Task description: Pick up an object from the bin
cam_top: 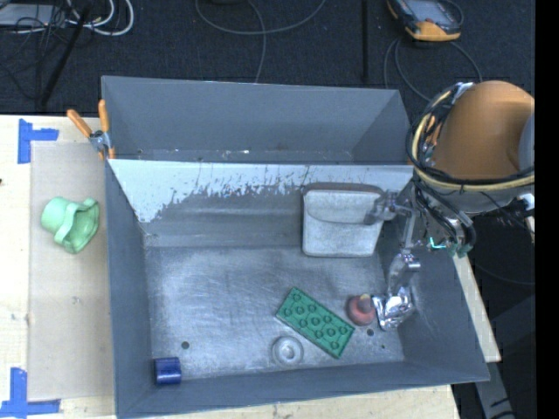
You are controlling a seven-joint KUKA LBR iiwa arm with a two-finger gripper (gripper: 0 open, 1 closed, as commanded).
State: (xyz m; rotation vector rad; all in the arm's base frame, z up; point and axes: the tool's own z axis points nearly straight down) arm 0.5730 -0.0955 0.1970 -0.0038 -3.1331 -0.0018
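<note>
Camera view — one each in the bin: green plate, red ball, grey block, blue cube, disc; gripper just beside the red ball — opening unclear.

A robot arm reaches in from the right. Its shiny metal gripper points downward, tilted slightly left. Up and to the right of the gripper's tip sits the wrist, capped by a rounded orange cover and ringed with black and yellow cables.

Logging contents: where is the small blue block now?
The blue block lies in the bin's lower-left corner in the camera view, well left of the green studded plate.
</note>
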